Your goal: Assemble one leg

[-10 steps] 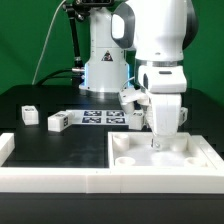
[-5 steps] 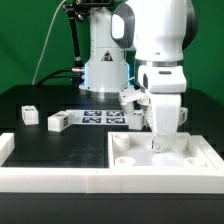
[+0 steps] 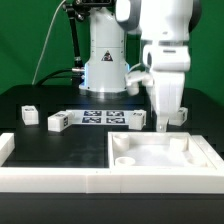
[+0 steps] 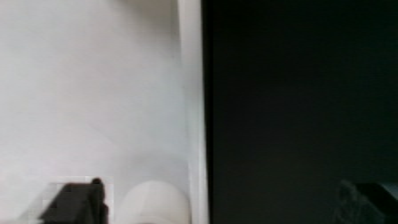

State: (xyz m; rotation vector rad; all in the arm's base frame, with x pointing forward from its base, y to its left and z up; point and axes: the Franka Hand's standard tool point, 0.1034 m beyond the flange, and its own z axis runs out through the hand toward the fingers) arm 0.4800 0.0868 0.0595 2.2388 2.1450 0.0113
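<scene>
The large white panel [image 3: 160, 158] lies at the front, on the exterior view's right. My gripper [image 3: 161, 128] hangs just above its back rim. In the wrist view the gripper [image 4: 219, 208] has its fingers [image 4: 75, 205] far apart, one over the white panel [image 4: 89, 90] and one over the dark table; nothing is held between them. A white rounded part [image 4: 153, 205] shows beside the finger over the panel; I cannot tell what it is. White leg blocks stand on the table: one [image 3: 137, 120] just left of the gripper, one [image 3: 58, 122] and one [image 3: 28, 113] further left.
The marker board [image 3: 100, 118] lies behind the panel in front of the robot base [image 3: 105, 70]. Another white block [image 3: 179, 117] stands to the right of the gripper. A long white rim part [image 3: 50, 178] runs along the front edge.
My gripper has risen out of the panel's back part and moved a little to the exterior view's right. The loose legs have not moved.
</scene>
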